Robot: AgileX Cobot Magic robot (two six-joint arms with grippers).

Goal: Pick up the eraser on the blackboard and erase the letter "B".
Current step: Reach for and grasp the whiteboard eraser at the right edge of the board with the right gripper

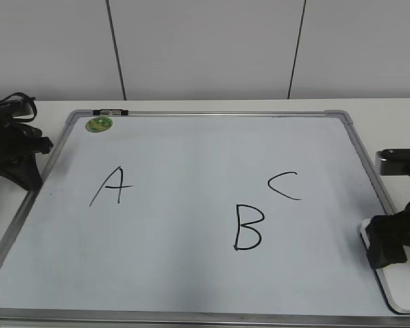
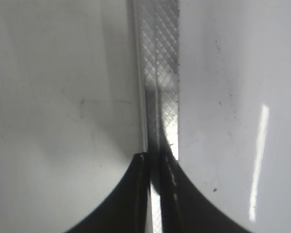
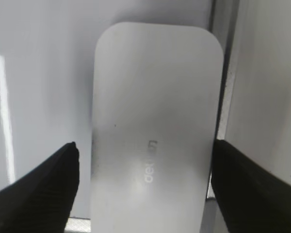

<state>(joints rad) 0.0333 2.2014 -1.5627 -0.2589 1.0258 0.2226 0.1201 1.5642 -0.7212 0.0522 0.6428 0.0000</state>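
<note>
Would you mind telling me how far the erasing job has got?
Nothing is erased: the black marker letter "B" is intact on the silver-framed white board. In hand: the open right gripper straddles the flat white plastic eraser, not clamped. Grasping, lifting and wiping remain.

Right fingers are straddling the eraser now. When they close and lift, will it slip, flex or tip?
The eraser looks like a rigid, flat plastic block, so it probably won't flex. Its smooth, glossy top suggests slick sides, so it may slip. The right gripper straddles the middle near its lettering, so the eraser should stay fairly level when lifted.
</note>
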